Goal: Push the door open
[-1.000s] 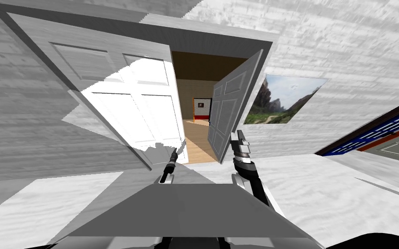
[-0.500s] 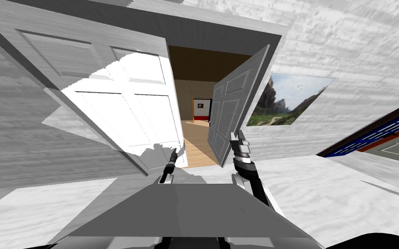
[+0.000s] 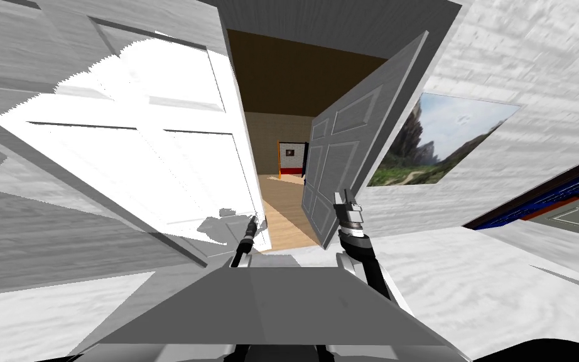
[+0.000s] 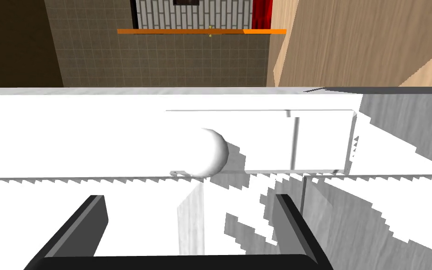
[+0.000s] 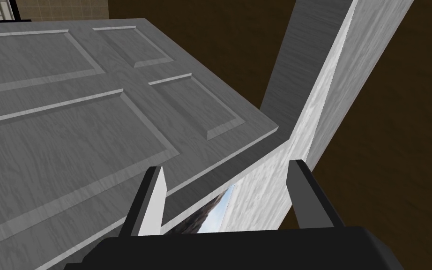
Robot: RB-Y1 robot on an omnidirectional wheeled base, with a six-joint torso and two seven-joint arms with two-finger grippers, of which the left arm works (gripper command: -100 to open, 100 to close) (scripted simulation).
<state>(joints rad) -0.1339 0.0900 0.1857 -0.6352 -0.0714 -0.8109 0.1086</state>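
While its fingers stand apart w/ nothing between them, the L gripper (image 4: 194, 220) points at the free edge of the white left leaf (image 3: 156, 157). The leaf's round white knob (image 4: 210, 152) sits just ahead, approx. midway between the fingers and apart from both. A latch plate (image 4: 299, 140) lies beside the knob on the leaf's edge. In the head view this leaf spreads from 9 to 12 o'clock of the L gripper, standing ajar.

R gripper (image 5: 229, 201): fingers likewise spread, holding nothing. It is close to the frame-side edge of the grey right leaf (image 5: 93, 122), w/ the door frame (image 5: 323, 93) by its other finger; contact can't be judged. In the head view the grey leaf rises at 12 o'clock of the R gripper, also ajar.

Btwn the leaves, at approx. 1 o'clock of the L gripper, a gap shows a tan floor (image 3: 285, 213) and a tiled back wall (image 3: 269, 144). A landscape picture (image 3: 445, 144) hangs at 2 o'clock of the R gripper.
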